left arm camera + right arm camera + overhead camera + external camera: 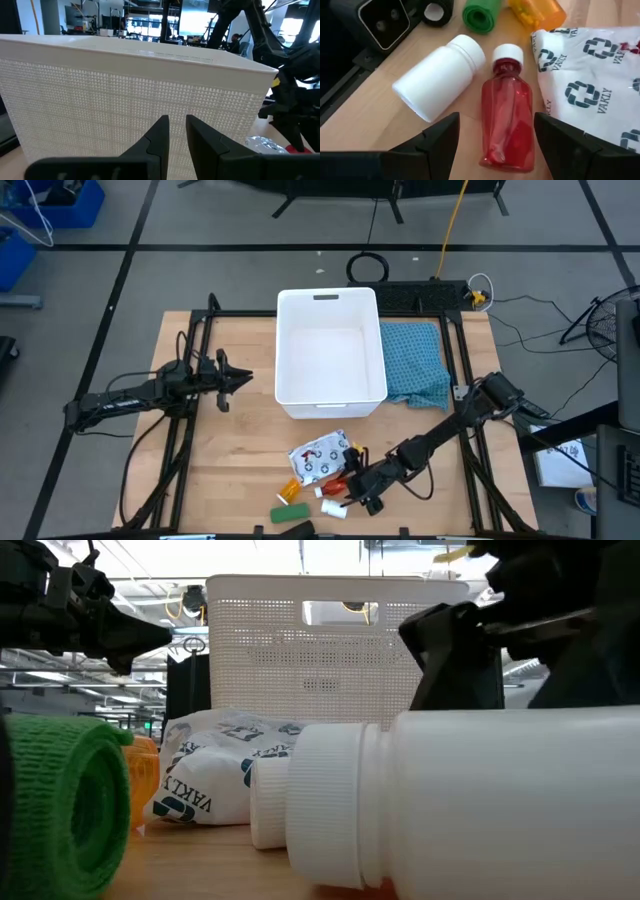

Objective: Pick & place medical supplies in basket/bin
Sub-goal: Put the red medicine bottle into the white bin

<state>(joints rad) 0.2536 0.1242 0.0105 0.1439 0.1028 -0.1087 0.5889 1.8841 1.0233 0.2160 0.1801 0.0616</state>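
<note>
The supplies lie near the table's near edge: a red bottle (507, 115) with a white cap, a white bottle (437, 75), a green roll (481, 14), an orange bottle (537, 11), a dark roll (437, 10) and a white printed pouch (592, 75). All lie on their sides on the wood. My right gripper (496, 120) is open low over them (352, 485), one finger on either side of the red bottle's base, touching nothing. The white bin (330, 350) stands mid-table. My left gripper (245, 377) waits left of the bin, open by a narrow gap (177, 132).
A teal cloth (415, 360) lies right of the bin. The white bottle (480, 800) and green roll (60, 800) lie close to the low camera. The bin's mesh wall (125, 95) stands right in front of my left gripper. Bare wood lies left of the supplies.
</note>
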